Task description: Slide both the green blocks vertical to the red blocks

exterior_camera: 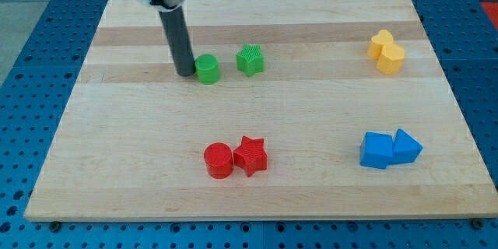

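Rod's tip touches the counter just left of the green cylinder; no hand fitted. Green star sits near, to its right. Red cylinder and red star touch, toward the view's bottom. Yellow blocks and blue blocks lie far right.

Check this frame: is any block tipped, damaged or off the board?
Nothing stands out. My tip sits at the green cylinder's left side; the green star, red cylinder and red star all rest flat on the board.
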Tool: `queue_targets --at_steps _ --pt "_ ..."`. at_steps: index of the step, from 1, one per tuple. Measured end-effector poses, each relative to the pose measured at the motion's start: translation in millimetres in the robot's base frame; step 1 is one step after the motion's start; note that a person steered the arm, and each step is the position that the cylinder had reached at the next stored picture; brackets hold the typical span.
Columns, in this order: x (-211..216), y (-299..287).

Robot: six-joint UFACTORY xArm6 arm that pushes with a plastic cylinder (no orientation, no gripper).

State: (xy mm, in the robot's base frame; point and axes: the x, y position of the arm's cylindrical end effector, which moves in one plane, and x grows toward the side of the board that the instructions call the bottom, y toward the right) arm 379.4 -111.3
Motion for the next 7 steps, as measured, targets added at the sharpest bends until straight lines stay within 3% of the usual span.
queue_targets --at_steps 3,5,7 --pt "39 10" --pt "14 42" --pt "29 46"
